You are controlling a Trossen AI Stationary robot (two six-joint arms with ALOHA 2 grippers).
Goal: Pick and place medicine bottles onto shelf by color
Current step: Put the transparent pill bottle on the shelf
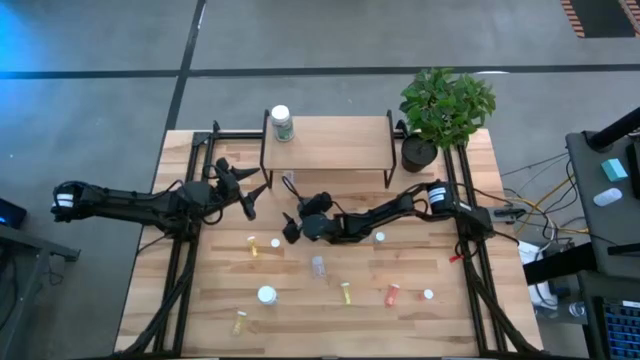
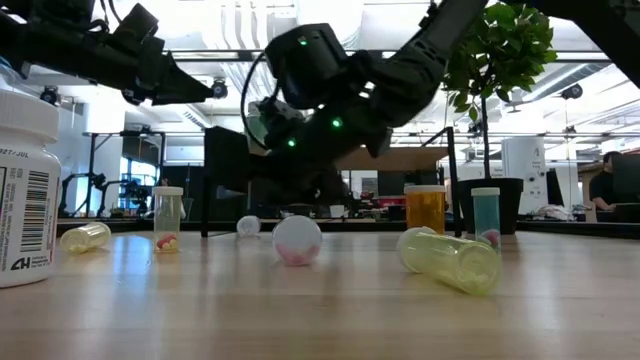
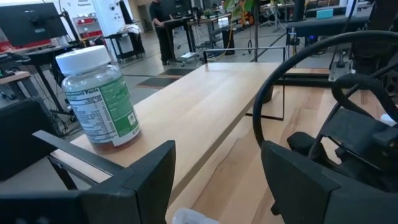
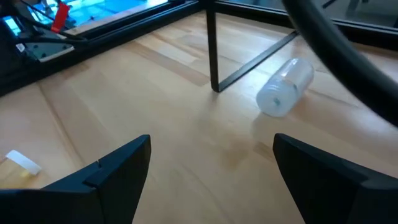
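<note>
High view: the right gripper (image 1: pixel 292 218), fingers spread wide and empty, sits just in front of the shelf (image 1: pixel 340 145) near a clear bottle (image 4: pixel 285 88) lying by its leg. Left gripper (image 1: pixel 243 190), also open and empty, hovers off the shelf's left end.

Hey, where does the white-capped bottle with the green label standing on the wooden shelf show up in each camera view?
High view: the white-capped green-label bottle stands at the left end of the light wooden shelf.
Low view: not identifiable; dark arms block the shelf.
Left wrist view: the bottle stands upright on the shelf board, beyond the left gripper.
Right wrist view: not in it.
Shared landmark: the shelf board.
</note>
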